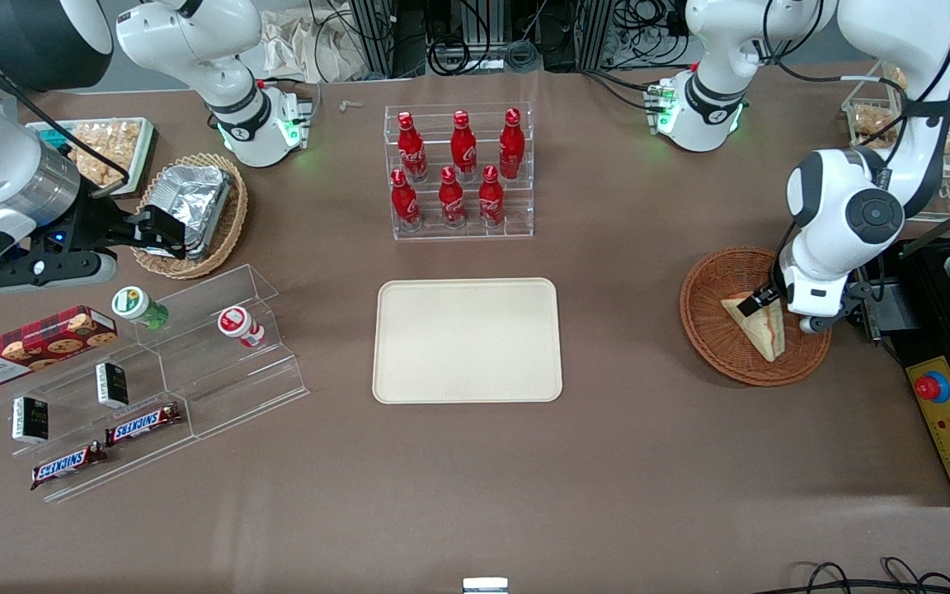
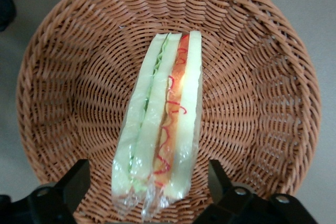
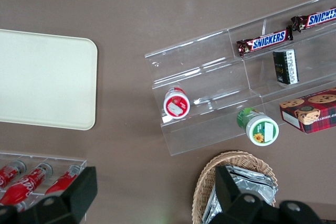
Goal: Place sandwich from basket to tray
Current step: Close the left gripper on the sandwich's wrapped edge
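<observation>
The sandwich point(image 1: 759, 324), a wrapped triangular wedge with red and green filling, lies in the round reddish-brown wicker basket point(image 1: 710, 330) toward the working arm's end of the table. In the left wrist view the sandwich point(image 2: 163, 129) stands on its edge in the basket point(image 2: 262, 103). My left gripper point(image 1: 764, 304) is above the basket, open, with one black finger point(image 2: 73, 184) on each side of the sandwich's wrapped end, not touching it. The cream-beige tray point(image 1: 467, 340) lies bare in the middle of the table.
A clear rack of red bottles point(image 1: 458, 169) stands farther from the front camera than the tray. Clear shelves with snacks point(image 1: 137, 379) and a tan basket with a foil container point(image 1: 195, 210) lie toward the parked arm's end. A control box point(image 1: 949, 421) lies beside the reddish-brown basket.
</observation>
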Controlling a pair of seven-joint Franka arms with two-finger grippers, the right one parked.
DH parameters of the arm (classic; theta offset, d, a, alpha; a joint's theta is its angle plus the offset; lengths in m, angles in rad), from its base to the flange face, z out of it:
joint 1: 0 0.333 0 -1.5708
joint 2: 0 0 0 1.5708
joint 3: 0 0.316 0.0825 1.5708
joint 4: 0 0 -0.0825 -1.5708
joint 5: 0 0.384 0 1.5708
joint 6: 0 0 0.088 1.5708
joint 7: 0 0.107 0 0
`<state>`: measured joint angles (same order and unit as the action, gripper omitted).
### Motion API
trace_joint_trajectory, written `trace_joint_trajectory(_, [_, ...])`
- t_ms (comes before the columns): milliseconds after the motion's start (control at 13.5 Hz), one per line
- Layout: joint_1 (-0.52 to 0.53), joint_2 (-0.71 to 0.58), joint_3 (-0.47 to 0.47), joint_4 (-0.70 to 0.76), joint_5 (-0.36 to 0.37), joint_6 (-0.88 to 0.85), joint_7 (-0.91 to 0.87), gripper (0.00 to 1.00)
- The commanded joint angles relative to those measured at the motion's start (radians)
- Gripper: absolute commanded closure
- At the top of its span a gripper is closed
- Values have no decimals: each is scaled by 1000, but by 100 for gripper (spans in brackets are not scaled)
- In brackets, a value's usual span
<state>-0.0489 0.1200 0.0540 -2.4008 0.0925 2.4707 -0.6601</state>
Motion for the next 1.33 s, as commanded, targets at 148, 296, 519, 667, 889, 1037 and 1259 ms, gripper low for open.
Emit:
trace_joint_trajectory(148, [11,36,3,-32,29,80,-23,22])
trace_joint_trajectory(296, [11,32,3,-31,27,79,-38,85])
trace_joint_trajectory(519, [9,29,0,-12,23,74,-104,100])
trace_joint_trajectory(667, [4,18,-2,12,23,54,-115,100])
trace_joint_trajectory(889, [7,-35,-3,147,12,-146,-107,100])
trace_joint_trajectory(1037, [6,-37,-5,318,7,-379,-84,100])
trace_joint_trajectory(1259, [4,-39,-10,545,-52,-611,-14,100])
